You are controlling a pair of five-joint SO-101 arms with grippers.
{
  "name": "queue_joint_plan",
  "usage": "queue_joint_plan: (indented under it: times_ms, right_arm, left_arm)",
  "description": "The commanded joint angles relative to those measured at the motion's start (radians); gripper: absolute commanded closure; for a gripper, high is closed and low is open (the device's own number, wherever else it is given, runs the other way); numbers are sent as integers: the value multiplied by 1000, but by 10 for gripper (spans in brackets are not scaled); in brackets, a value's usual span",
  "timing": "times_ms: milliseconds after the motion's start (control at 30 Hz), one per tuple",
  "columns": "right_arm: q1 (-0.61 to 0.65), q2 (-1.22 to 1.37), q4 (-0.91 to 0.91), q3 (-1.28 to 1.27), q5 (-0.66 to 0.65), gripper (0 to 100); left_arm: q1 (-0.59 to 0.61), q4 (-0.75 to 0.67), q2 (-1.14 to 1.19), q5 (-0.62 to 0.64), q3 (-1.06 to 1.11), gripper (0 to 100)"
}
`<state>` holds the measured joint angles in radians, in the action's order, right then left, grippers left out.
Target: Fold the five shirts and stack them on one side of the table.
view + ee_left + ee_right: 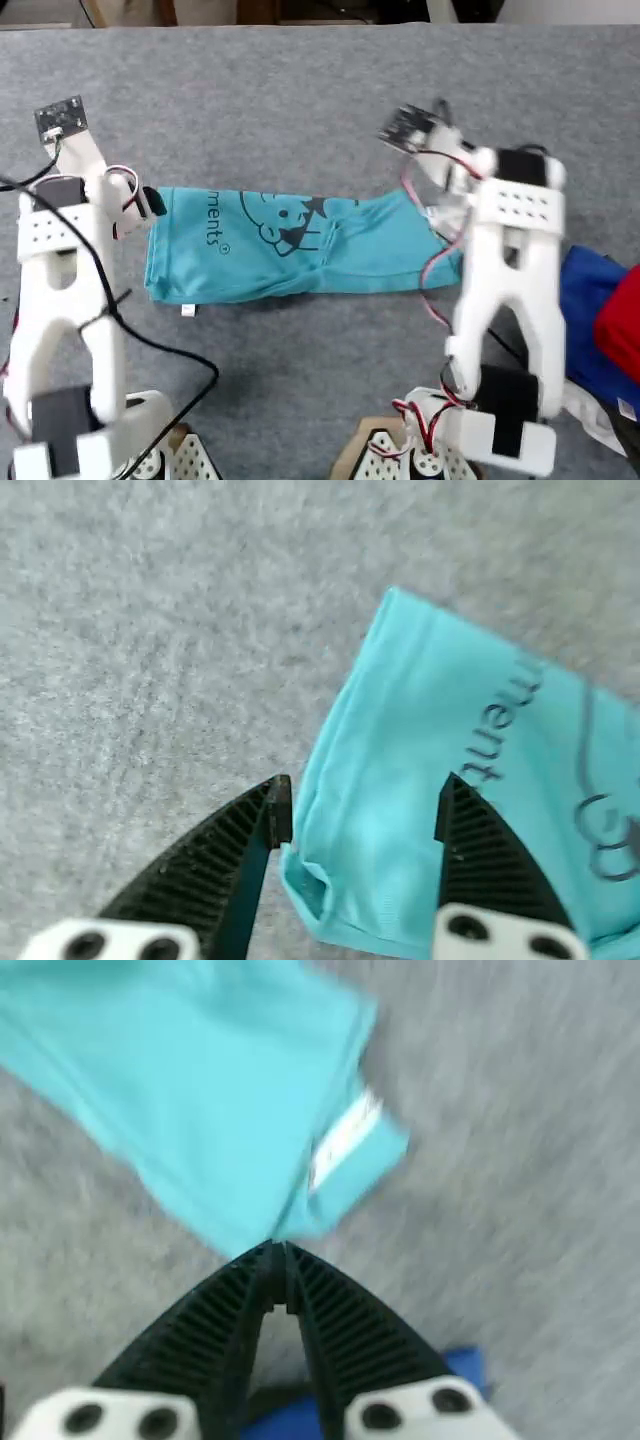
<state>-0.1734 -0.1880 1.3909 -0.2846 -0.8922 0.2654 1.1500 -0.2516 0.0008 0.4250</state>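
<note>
Both arms stretch forward over the grey desk [300, 90], one at each end of the teal shirt [290, 250], which lies folded into a long band across the middle, print up. The left end effector [365, 788] is spread, straddling the shirt's end corner; the right end effector [277, 1252] is pressed together, above the opposite end's hem

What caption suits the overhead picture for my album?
Right hand above one end of a teal shirt, open left hand at the other, on grey table.
</note>
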Motion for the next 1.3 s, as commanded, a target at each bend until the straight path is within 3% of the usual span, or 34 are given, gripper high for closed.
queue_joint_plan:
  times_ms: [0,333,467,833,933,1133,1267]
  right_arm:
    - [-116,-105,-37,-101,-58,993]
    - [-213,-392,-94,-338,-143,993]
    - [-206,-456,-94,-351,-144,993]
    - [-211,-470,-92,-351,-141,993]
    - [-213,-470,-92,-351,-138,993]
    - [-214,-466,-169,-361,-58,993]
    - [-213,-464,-330,-458,21,993]
  left_arm:
    - [9,3,162,-49,-104,754]
    - [20,12,562,-107,-281,779]
    - [8,11,610,-78,-287,784]
    - [3,12,621,-35,-284,987]
    - [14,17,621,-34,-284,982]
    - [112,137,619,-43,-405,982]
    - [187,261,621,-95,-562,982]
